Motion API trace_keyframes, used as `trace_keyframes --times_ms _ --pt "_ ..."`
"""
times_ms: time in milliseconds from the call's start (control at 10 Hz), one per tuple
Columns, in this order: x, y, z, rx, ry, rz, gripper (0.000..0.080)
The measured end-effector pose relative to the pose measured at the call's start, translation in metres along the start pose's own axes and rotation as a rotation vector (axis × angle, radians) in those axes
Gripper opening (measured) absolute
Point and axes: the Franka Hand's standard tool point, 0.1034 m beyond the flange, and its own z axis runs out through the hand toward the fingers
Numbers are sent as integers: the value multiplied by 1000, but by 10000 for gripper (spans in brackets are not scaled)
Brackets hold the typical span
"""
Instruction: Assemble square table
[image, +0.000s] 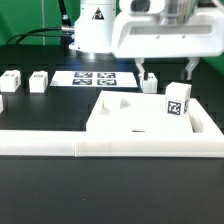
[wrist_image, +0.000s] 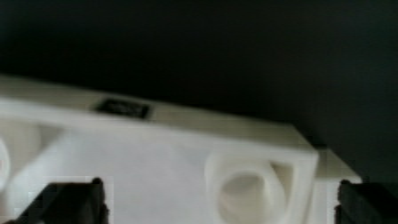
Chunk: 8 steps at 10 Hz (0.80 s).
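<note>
**Exterior view:** The gripper (image: 168, 75) hangs over the far edge of the square table slab (image: 125, 125), with its fingers spread wide and nothing clamped between them. The slab lies flat behind the border rail (image: 60, 146). A tagged leg post (image: 178, 103) stands upright on it, toward the exterior view's right. A second leg post (image: 38, 80) and a third leg post (image: 10, 80) sit beside the marker board (image: 95, 77).

**Wrist view:** The slab (wrist_image: 160, 150) spans the gap between the dark fingertips (wrist_image: 68, 200). Its edge tag (wrist_image: 121, 105) is blurred.

In the blurred wrist view, the square table (wrist_image: 160, 150) below the gripper (wrist_image: 199, 200) is cut by the edges; its tag (wrist_image: 121, 105) is unreadable.
</note>
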Motion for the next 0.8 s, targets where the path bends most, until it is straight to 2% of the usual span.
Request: trace_keyframes --times_ms 300,700,800 --pt "-31 -1 17 -11 -50 -6 649" --pt "-29 -1 16 -11 -47 -4 649" --pt "-33 -2 17 -9 -67 -6 649"
